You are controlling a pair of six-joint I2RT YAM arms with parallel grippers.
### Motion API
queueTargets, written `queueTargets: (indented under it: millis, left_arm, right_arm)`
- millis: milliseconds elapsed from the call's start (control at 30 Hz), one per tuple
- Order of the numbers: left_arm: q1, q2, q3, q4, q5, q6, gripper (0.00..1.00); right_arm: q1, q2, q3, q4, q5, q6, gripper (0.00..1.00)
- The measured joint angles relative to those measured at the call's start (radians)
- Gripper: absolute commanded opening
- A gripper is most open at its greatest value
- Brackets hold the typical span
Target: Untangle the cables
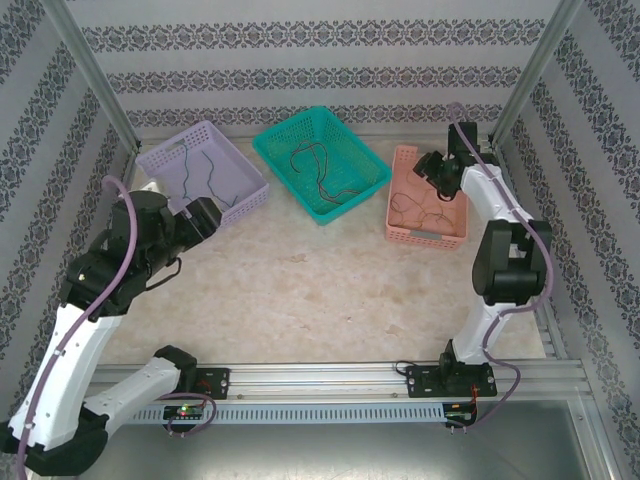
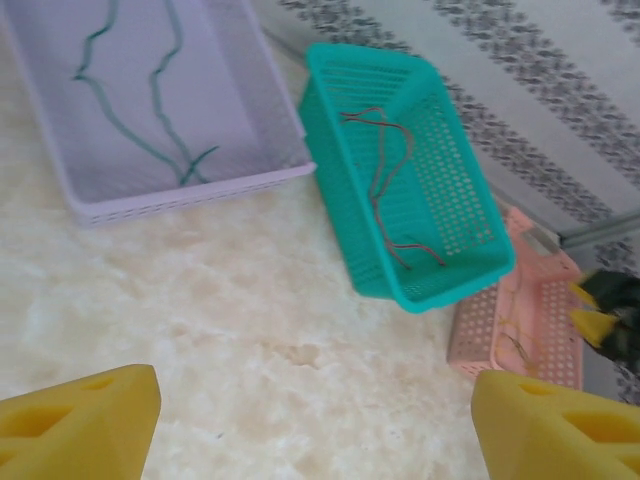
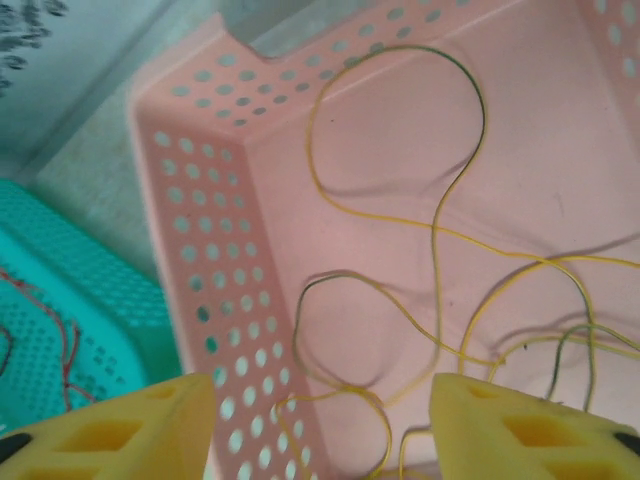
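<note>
Thin yellow cables [image 3: 440, 250] lie looped and crossing on the floor of the pink basket [image 3: 200, 230], the same cables [image 1: 425, 212] showing at the table's right. My right gripper [image 3: 320, 430] hangs open just above them, nothing between its yellow pads. Red-brown cables [image 2: 385, 190] lie in the teal basket [image 2: 345, 215], also seen as cables [image 1: 318, 165] from above. Green cables [image 2: 150, 110] rest in the lilac basket [image 2: 180, 195]. My left gripper [image 2: 315, 430] stands open over bare tabletop, near the lilac basket [image 1: 205, 175].
The three baskets line the far side of the marble-look table [image 1: 310, 290]. Patterned walls and metal frame posts [image 1: 95, 80] enclose the space. The rail [image 1: 330, 378] with the arm bases runs along the near edge.
</note>
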Motion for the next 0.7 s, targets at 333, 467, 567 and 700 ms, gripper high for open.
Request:
queueTargets:
  millis: [333,467,567,700]
  left_arm:
    - [0.180,-0.039,-0.100,-0.031,0.018,0.121,1.00]
    - [0.183,-0.166,-0.253,0.004,-0.226,0.134,1.00]
    - [0.185,-0.302,-0.482,0.153,-0.344,0.223,1.00]
    - [0.185,-0.356,-0.782,0.396,-0.406,0.396,1.00]
  right_arm:
    - [0.180,-0.609,-0.243,0.100,0.226,-0.082,0.98]
    - [0.383,-0.792,-0.380,0.147,0.483,-0.162,0.98]
    - [0.393,-0.895,-0.572,0.229,0.558,-0.232,0.98]
    - [0.360,-0.949,-0.871,0.362,0.584,-0.377,0.98]
